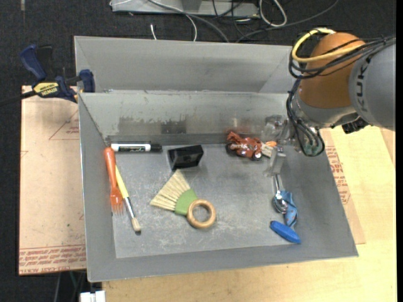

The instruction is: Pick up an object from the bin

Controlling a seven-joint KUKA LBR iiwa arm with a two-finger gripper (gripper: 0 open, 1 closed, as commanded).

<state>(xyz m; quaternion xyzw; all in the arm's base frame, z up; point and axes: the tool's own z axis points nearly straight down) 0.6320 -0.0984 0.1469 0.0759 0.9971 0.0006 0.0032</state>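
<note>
Blue plastic piece (284,231) lies front right in your bin (189,109); farther back, the gripper (275,145) hangs just beside a reddish-orange toy (244,146) at the back wall. You cannot tell its grip.

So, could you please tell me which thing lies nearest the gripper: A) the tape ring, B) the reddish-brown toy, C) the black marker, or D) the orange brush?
B: the reddish-brown toy lies just left of the gripper, while the other three lie well farther to the left.
</note>
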